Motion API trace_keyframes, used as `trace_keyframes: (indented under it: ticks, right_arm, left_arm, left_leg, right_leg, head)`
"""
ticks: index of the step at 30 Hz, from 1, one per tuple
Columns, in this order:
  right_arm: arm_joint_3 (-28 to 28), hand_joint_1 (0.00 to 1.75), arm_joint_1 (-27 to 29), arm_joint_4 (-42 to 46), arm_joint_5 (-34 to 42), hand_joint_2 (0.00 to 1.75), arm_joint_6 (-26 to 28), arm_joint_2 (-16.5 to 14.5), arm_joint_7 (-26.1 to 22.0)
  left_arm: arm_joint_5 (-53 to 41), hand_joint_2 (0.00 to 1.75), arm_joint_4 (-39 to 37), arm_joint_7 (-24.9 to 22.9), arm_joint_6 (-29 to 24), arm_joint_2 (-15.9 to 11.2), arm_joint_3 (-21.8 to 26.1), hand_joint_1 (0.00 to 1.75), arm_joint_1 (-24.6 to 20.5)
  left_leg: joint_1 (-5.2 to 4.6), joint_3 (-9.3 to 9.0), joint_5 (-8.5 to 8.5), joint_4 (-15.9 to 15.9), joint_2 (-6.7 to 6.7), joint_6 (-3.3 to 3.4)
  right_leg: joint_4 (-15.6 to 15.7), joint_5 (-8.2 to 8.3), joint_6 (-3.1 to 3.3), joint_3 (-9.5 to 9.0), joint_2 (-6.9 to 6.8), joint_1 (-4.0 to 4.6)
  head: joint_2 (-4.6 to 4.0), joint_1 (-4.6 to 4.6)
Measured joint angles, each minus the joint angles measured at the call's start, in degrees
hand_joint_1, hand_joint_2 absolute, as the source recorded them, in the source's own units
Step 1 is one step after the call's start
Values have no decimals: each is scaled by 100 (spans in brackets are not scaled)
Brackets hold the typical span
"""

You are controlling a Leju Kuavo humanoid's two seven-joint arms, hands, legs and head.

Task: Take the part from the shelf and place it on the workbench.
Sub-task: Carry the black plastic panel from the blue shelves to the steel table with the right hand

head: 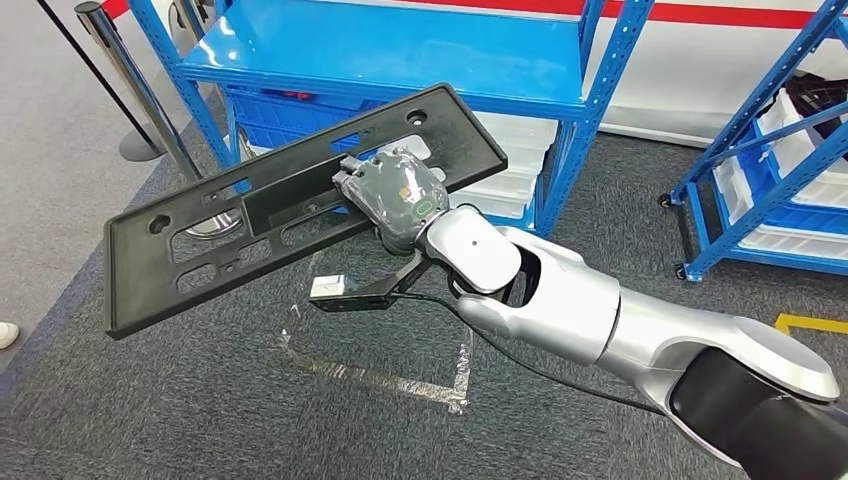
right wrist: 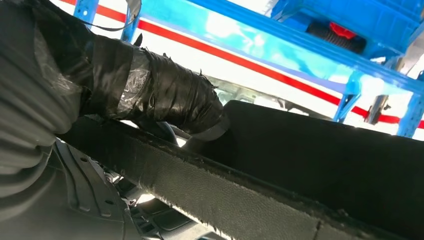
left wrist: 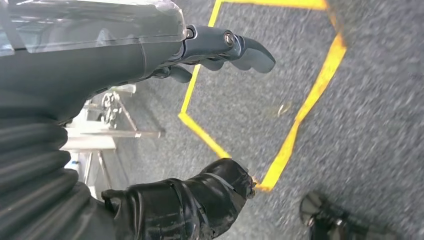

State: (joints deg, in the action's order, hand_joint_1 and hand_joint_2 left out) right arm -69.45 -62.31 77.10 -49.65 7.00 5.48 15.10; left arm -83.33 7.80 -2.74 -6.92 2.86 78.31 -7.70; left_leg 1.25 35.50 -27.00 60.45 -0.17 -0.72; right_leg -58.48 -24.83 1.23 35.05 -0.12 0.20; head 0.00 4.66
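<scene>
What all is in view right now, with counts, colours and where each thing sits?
Part: one, black flat panel with cut-outs, held up over the floor before the shelf.
Shelf: one near, blue; a second blue rack at the right.
Bins: several, blue and white, on the lower shelf levels.
Stanchion: one, silver, far left.
Floor tape: yellow outline on grey carpet.
Right robot hand: grey, grips the part.
Left robot hand: dark, hangs over the floor, holds nothing.

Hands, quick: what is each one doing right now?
Left hand: open, holding nothing, hanging over the floor.
Right hand: holding the black part in the air in front of the blue shelf.
</scene>
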Motion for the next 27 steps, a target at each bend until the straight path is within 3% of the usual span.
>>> trace_keyframes:
  ticks: [2, 4, 6, 7, 9, 11, 14, 16, 19, 20, 21, 22, 23, 25, 27]
  right_arm:
    - [-2, 175, -6, 1, -26, 175, -11, -10, 0]
    - [-15, 175, 5, -1, -51, 175, -23, -15, 0]
    - [-39, 175, 19, -1, -71, 175, -34, -15, 1]
    - [-50, 175, 22, -1, -79, 175, -39, -15, 1]
    - [-61, 175, 19, -2, -90, 175, -43, -17, 2]
    - [-62, 175, 9, -3, -96, 175, -46, -19, 7]
    - [-62, 175, 3, -3, -98, 175, -50, -18, 13]
    - [-62, 175, -1, -3, -99, 175, -51, -18, 13]
    - [-65, 175, 5, -4, -99, 175, -57, -17, 13]
    - [-68, 175, 16, -5, -99, 175, -62, -17, 13]
    - [-73, 175, 28, -7, -99, 175, -68, -17, 13]
    - [-79, 175, 35, -9, -99, 175, -76, -17, 13]
    - [-83, 175, 36, -10, -99, 175, -83, -17, 13]
    - [-86, 175, 20, -12, -99, 175, -94, -17, 13]
    - [-89, 175, -5, -13, -99, 175, -103, -20, 13]
  left_arm:
    - [-4, 175, 0, -1, 1, 10, 0, 0, 7]
    - [-10, 175, 0, -4, 1, 8, 0, 0, 9]
    - [-15, 175, 0, -15, 1, 7, 0, 0, 15]
    - [-19, 175, 0, -27, 1, 7, 0, 0, 19]
    - [-26, 175, 0, -45, 1, 8, 0, 0, 19]
    - [-40, 175, 0, -51, 1, 8, 0, 0, 4]
    - [-59, 175, 0, -51, 1, 8, 0, 0, 5]
    - [-63, 175, 0, -52, 1, 9, 0, 0, 13]
    - [-64, 175, 0, -58, 1, 9, 0, 0, 15]
    - [-64, 175, 0, -59, 1, 9, 0, 0, 16]
    - [-64, 175, 0, -60, 0, 9, 0, 0, 18]
    - [-65, 175, 0, -62, -1, 9, 0, 0, 21]
    - [-66, 175, 0, -64, -3, 9, 0, 0, 24]
    - [-75, 175, 0, -72, -5, 15, 0, 0, 20]
    - [-85, 175, 0, -77, -4, 22, 0, 0, 9]
  left_leg:
    - [4, 235, -340, 548, 4, -41]
    - [5, 537, -638, 1246, 4, -67]
    - [4, 607, -606, 1430, 8, -76]
    - [5, 477, -438, 1191, 23, -73]
    - [-15, 81, -131, 414, 153, -53]
    - [-56, -131, -15, -34, 235, 4]
    - [-65, -109, 52, -84, 118, 114]
    - [-28, -93, 121, -131, 43, 191]
    - [-7, -16, 203, -151, -78, 251]
    - [-8, 13, 224, -150, -130, 252]
    - [-9, 37, 243, -149, -187, 247]
    - [-9, 52, 260, -149, -246, 238]
    - [-9, 60, 274, -149, -311, 225]
    - [1, 86, 305, -146, -423, 182]
    - [27, 142, 351, -148, -515, 113]
  right_leg:
    - [35, 31, 49, -9, -40, -14]
    - [20, 35, 60, 6, -85, 5]
    - [-12, 35, 63, 32, -133, 17]
    - [-37, 32, 63, 48, -161, 17]
    - [-85, 19, 48, 73, -220, 27]
    - [-117, 20, 10, 99, -282, 55]
    - [-104, 48, -73, 108, -375, 71]
    - [-282, -117, -142, 187, -256, 54]
    - [-1296, -695, -211, 597, -27, 5]
    - [-1587, -799, -219, 707, -12, -8]
    - [-1683, -796, -219, 726, -7, -17]
    - [-1544, -689, -208, 630, 6, -21]
    - [-1196, -506, -184, 429, 49, -22]
    - [-410, -237, -115, 4, 275, -25]
    - [-54, -180, -73, -171, 416, -12]
  head:
    - [0, -19]
    - [0, -26]
    - [0, -27]
    - [0, -27]
    - [0, -29]
    - [0, -26]
    - [0, -24]
    - [0, -17]
    - [0, -14]
    - [0, -14]
    - [0, -15]
    - [0, -14]
    - [0, -14]
    - [0, -24]
    - [0, -34]
